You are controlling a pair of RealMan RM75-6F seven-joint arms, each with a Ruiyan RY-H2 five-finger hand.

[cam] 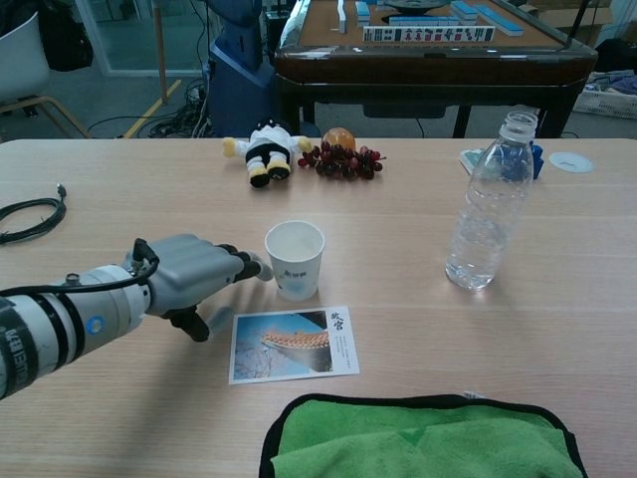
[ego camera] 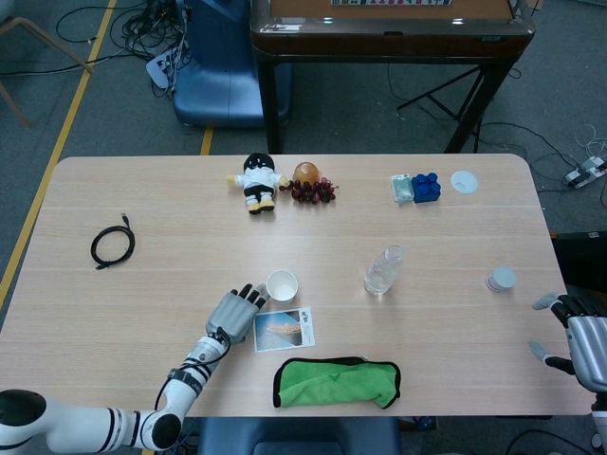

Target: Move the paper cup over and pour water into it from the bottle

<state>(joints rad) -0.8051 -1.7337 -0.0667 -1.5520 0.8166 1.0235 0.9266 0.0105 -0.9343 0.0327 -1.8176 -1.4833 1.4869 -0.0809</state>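
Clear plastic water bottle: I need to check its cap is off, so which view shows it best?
Chest view: the clear plastic water bottle stands large in side profile, neck open, uncapped. Head view shows it small, from above.
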